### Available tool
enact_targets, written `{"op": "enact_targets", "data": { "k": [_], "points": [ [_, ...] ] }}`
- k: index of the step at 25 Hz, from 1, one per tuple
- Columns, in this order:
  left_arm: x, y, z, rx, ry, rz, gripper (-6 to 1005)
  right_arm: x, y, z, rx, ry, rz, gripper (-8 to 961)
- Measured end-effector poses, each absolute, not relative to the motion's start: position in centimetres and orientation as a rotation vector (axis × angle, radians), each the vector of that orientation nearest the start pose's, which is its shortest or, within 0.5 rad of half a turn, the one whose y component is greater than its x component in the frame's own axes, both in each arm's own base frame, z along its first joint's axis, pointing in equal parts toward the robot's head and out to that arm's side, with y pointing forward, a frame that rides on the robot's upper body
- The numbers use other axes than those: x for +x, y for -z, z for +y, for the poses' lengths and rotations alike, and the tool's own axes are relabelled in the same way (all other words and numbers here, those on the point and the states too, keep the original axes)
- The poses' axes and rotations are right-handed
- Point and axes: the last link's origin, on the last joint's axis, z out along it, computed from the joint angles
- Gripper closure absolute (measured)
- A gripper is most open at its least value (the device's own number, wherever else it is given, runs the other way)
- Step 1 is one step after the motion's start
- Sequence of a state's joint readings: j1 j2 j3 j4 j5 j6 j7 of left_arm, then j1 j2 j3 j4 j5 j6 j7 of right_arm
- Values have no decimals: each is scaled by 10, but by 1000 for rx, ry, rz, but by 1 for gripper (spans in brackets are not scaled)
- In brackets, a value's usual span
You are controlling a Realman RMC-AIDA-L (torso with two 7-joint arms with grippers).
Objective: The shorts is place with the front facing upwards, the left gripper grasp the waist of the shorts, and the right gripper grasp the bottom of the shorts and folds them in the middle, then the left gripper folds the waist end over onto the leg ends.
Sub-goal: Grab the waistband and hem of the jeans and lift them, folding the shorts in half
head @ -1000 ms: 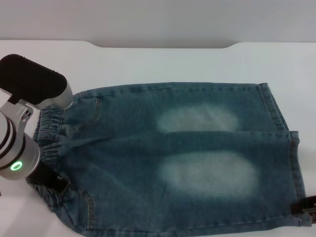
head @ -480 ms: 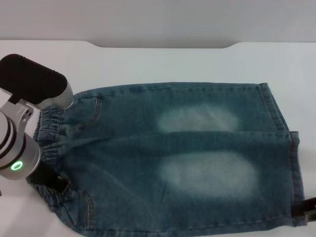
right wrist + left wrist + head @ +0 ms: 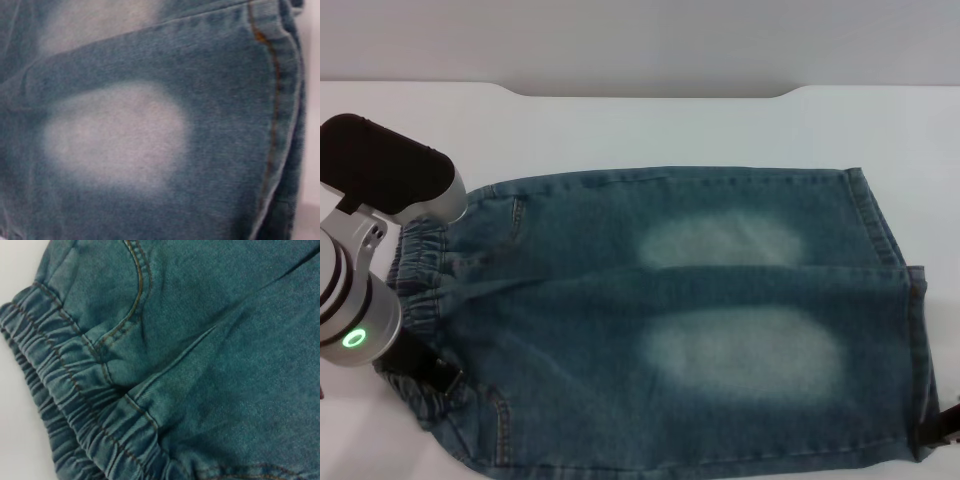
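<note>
Shorts: one pair of blue denim shorts (image 3: 680, 320) flat on the white bench (image 3: 650, 125), two pale patches up, waistband left.
Left claw (image 3: 425, 372): at the near waistband corner; grip can't be told.
Right claw (image 3: 942, 428): at the near right hem; grip can't be told.

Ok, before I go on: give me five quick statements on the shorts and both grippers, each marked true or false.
1. The shorts lie flat with the two faded patches facing up. True.
2. The shorts are already folded in half. False: they are spread to full length, waistband toward the robot's left, hems toward its right.
3. The left gripper is at the elastic waist. True: its black claw sits on the near waist corner.
4. The right gripper hovers over the middle of the shorts. False: it is at the near hem corner, at the picture's edge.
5. The shorts lie on a white table. True.
</note>
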State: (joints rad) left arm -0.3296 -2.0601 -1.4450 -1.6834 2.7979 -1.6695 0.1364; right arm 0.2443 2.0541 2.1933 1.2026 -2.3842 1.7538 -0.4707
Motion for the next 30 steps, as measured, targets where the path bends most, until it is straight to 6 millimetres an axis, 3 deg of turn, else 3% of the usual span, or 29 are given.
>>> {"op": "enact_targets", "data": {
  "k": [5,14,18,23,30],
  "points": [
    [-210,-2,286,-2247,-700,-1174,965,313,-45,255,-2178,57,2038,951],
    [-210,-4,288,-2239,-670,-1171,965,299,-60,267,-2208,6,1912,951],
    [-211,-3,289,-2236,-659,-1172,965,300,-63,268,-2173,-11,1937,948],
    [-212,-4,289,-2232,-659,-1176,965,303,-92,273,-2077,-59,1911,943],
    [-209,-3,292,-2237,-655,-1164,965,309,-98,266,-2042,42,1908,905]
  ]
}}
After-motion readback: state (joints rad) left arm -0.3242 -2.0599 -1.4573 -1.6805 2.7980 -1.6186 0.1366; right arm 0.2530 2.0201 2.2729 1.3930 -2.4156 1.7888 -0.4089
